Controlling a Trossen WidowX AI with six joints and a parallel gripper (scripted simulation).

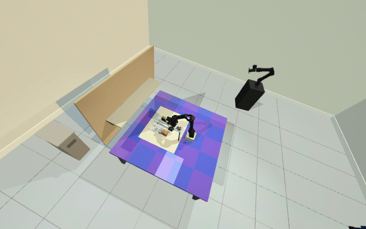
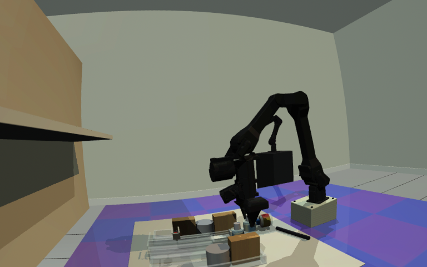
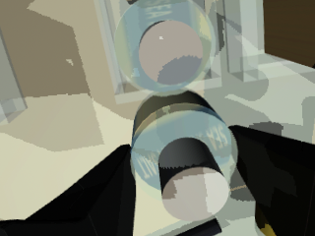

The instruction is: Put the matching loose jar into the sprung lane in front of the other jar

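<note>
My gripper (image 2: 251,222) (image 3: 180,145) is shut on a pale blue jar (image 2: 247,226) (image 3: 148,147) with a grey-pink lid. The held jar is nearly upright, just outside the front of the sprung lane. A matching jar (image 2: 236,232) (image 3: 169,49) stands at the front end of that lane. In the wrist view the low front stop (image 3: 125,96) runs between the two jars. The gap between them and the held jar's height above the stop are hard to judge. The clear rack (image 2: 152,248) holds the lanes. The pusher plate behind the lane jar is not clearly visible.
Brown boxes (image 2: 245,248) (image 2: 224,221) (image 2: 183,225) and grey cylinders (image 2: 217,254) (image 2: 204,225) stand in the neighbouring lanes. A jar with a red and yellow label (image 2: 265,219) lies on its side close right of the fingers. A black rod (image 2: 292,233) (image 1: 179,135) lies nearer the arm's base.
</note>
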